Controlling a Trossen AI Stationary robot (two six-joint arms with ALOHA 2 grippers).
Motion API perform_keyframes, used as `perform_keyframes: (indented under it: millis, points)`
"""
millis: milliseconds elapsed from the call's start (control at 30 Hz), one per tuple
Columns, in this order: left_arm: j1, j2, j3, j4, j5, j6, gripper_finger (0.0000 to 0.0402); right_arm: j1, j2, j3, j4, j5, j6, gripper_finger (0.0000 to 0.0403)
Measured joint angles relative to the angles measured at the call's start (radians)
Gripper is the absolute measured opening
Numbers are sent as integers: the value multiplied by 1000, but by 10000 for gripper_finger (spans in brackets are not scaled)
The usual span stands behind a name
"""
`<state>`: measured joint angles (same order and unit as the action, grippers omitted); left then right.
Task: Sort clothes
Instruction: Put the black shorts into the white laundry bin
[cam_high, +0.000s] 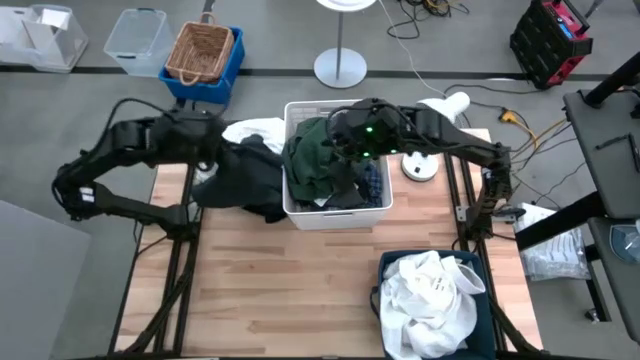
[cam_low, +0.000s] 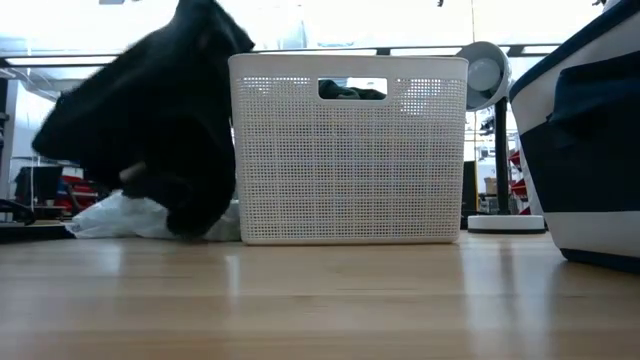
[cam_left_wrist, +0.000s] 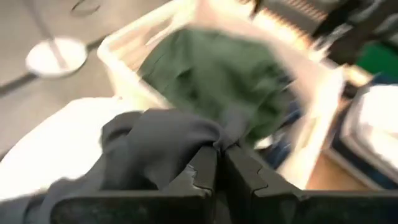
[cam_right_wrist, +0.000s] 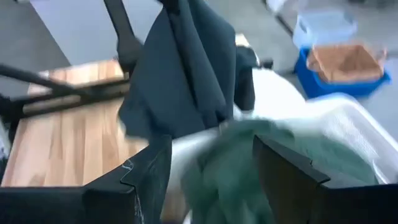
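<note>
My left gripper (cam_high: 220, 150) is shut on a black garment (cam_high: 245, 185) just left of the white plastic bin (cam_high: 337, 208). The garment also shows in the low view (cam_low: 150, 130) and the right wrist view (cam_right_wrist: 186, 68). A white garment (cam_high: 255, 130) lies on the table under it and shows in the low view (cam_low: 125, 215). My right gripper (cam_right_wrist: 211, 149) is open above a dark green garment (cam_high: 315, 160) that lies in the white bin on other clothes. It shows in the high view (cam_high: 340, 137) too. White clothes (cam_high: 430, 290) fill the dark blue bin (cam_high: 485, 315). My left gripper pinches a bunched fold of the black garment (cam_left_wrist: 186, 134) between its two fingers. The cloth is raised and hangs below the fingers, slack. Its lower end (cam_low: 195, 225) reaches down to the white garment and the table beside the bin.
A white round lamp base (cam_high: 419, 166) stands on the table right of the white bin. Beyond the far edge stand a blue crate with a wicker basket (cam_high: 203, 55) and clear boxes (cam_high: 135, 35). Bare wood (cam_high: 280, 290) lies at the near left and middle.
</note>
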<state>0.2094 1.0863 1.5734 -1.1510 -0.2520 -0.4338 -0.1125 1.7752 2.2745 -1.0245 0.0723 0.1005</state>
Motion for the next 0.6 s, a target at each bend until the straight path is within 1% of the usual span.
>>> perform_keyframes:
  millis: [133,300,400,467,533,600]
  points:
    - [-64,32,106,26,-2,27,0,10,52,0,153,0,-60,238]
    - [-133,104,231,35,-38,57,0,21,115,0,327,-3,-72,287]
    - [-165,160,306,38,-45,87,0,26,151,0,409,-46,-69,314]
    - [-181,200,359,39,-45,108,0,27,173,0,463,-100,-61,328]
    - [-196,242,414,33,-45,128,0,28,198,0,523,-130,-38,337]
    - [-211,285,469,27,-46,147,0,28,216,0,569,-133,-15,339]
